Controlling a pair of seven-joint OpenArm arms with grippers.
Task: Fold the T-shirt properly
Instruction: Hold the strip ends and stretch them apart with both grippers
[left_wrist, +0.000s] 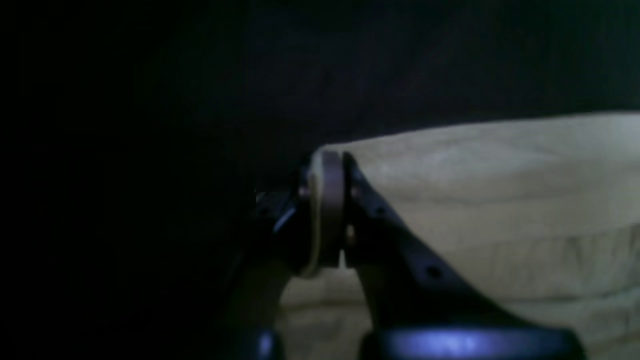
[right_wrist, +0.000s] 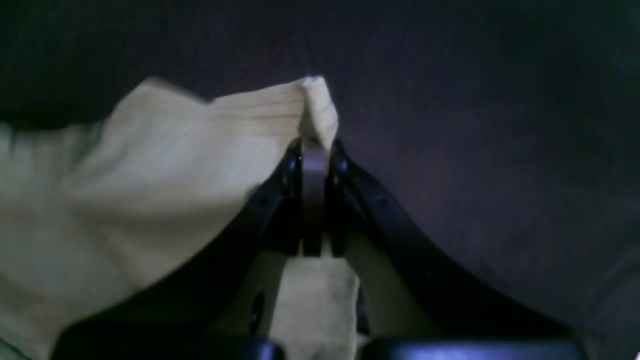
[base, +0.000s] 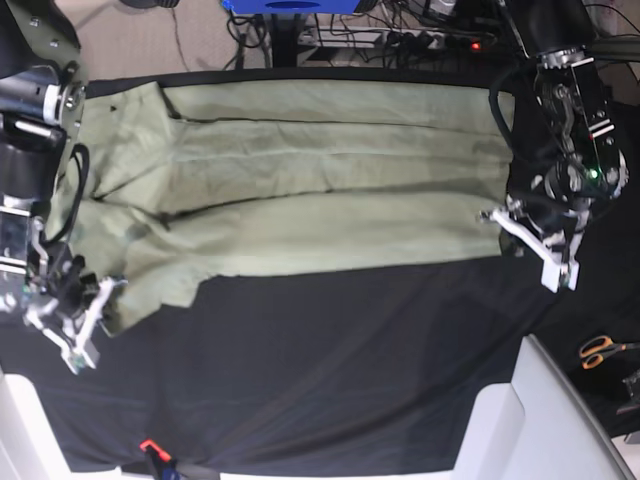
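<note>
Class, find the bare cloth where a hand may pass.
Free: the black table cloth between the T-shirt hem and the near edge. Crowded: both ends, where the left pincer and right pincer grip the shirt.

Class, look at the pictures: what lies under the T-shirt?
The T-shirt lies spread on a black table cloth, which shows around its near edge. Both the left gripper and the right gripper pinch corners. Anything beneath the fabric is covered.

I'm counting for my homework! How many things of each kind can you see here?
T-shirt: 1
Black table cloth: 1
Tools, left tool and right tool, each pinching the shirt: 2
Orange-handled scissors: 1
Total: 5
</note>
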